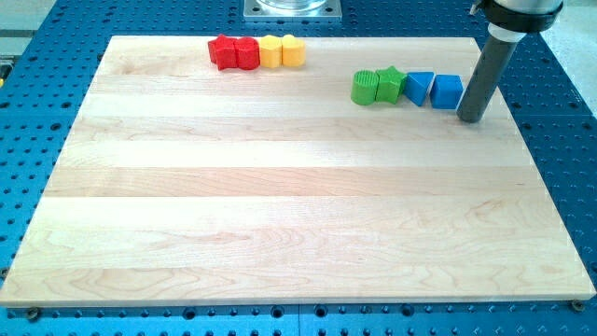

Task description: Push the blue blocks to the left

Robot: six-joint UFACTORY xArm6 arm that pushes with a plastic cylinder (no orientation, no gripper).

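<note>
Two blue blocks lie near the view's top right: a blue wedge-like block point(419, 88) and a blue cube point(448, 91) to its right, close together. My tip point(471, 119) rests on the board just right of the blue cube, very near or touching it. Left of the blue blocks stand a green star block point(390, 84) and a green round block point(364, 87), all in one row.
At the view's top, two red blocks point(233, 52) and two yellow blocks point(282, 51) form a row near the board's far edge. The wooden board point(280, 205) lies on a blue perforated table. A metal base plate point(293, 8) sits at top centre.
</note>
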